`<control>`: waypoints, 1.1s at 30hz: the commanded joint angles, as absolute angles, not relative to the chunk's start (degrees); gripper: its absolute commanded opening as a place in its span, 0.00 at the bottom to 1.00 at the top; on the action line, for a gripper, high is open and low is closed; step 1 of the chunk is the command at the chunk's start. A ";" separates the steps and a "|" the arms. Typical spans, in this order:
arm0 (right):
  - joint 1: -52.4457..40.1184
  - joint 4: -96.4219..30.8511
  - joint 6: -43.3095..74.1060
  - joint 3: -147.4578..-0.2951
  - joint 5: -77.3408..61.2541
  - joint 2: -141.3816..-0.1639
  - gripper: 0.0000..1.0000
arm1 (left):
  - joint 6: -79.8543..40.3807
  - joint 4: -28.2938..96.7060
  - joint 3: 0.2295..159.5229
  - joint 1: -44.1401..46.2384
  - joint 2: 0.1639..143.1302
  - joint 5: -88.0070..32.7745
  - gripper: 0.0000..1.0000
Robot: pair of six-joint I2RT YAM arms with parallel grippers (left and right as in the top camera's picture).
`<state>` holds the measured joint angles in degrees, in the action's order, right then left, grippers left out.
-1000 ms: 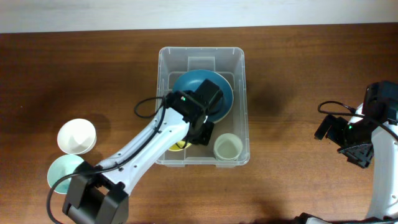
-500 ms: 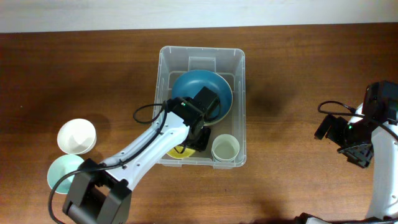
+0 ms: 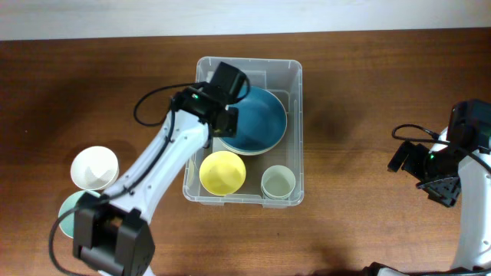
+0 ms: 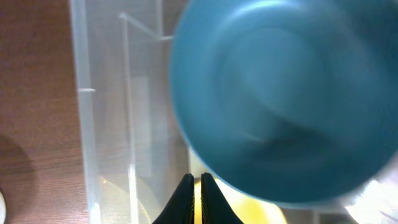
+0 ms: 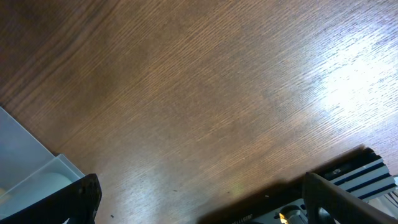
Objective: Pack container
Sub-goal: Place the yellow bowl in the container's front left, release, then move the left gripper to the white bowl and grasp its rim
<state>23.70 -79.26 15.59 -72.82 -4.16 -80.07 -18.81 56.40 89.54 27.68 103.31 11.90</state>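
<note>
Bowls sit nearest, at the left of the bench (image 3: 368, 92): a mint bowl (image 3: 75, 208) partly hidden under the left arm, and a white bowl (image 3: 94, 167) just beyond it. Both are outside the container. About level with them, well off to the right, the right pincer (image 5: 200, 183) is spread wide over the wood and empty. The container (image 3: 298, 100) stands mid-bench (clear plastic, its long side running near to far). Its near end holds a yellow bowl (image 3: 222, 172) with a pale green cup (image 3: 278, 184) to the right. Farther in, a large teal bowl (image 3: 261, 123) takes up about two thirds of the width, toward the right. The left pincer (image 4: 194, 186) hovers over the container's far-left part, its fingers pressed together on nothing.
</note>
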 commanded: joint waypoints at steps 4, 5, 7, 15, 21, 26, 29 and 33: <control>24.03 -79.31 15.22 -72.53 -3.86 -79.31 0.99 | -16.93 56.31 89.93 25.02 110.37 8.32 0.04; 24.03 -79.31 15.22 -72.53 -3.88 -79.31 0.99 | -16.82 56.18 89.93 25.04 111.09 8.32 0.03; 24.03 -79.29 15.22 -72.53 -3.88 -79.31 0.99 | -16.82 56.01 89.93 25.08 112.42 8.29 0.03; 24.03 -79.18 15.22 -72.53 -3.86 -79.31 0.99 | -16.58 55.90 90.17 25.06 114.50 8.19 0.00; 24.03 -79.09 15.22 -72.53 -3.86 -79.31 0.99 | -16.60 59.53 93.38 25.06 111.61 8.40 0.01; 24.03 -79.07 15.22 -72.53 -3.86 -79.31 0.99 | -16.60 64.45 101.27 24.95 104.07 13.32 0.04; 24.03 -79.07 15.22 -72.53 -3.86 -79.31 0.99 | -16.60 65.78 103.37 24.01 99.96 16.05 0.44; 24.03 -79.07 15.22 -72.53 -3.86 -79.31 0.99 | -16.64 70.00 103.46 17.82 93.91 19.18 0.57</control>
<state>23.70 -79.18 15.35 -72.82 -4.16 -80.07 -16.91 67.05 102.96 23.05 97.91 14.68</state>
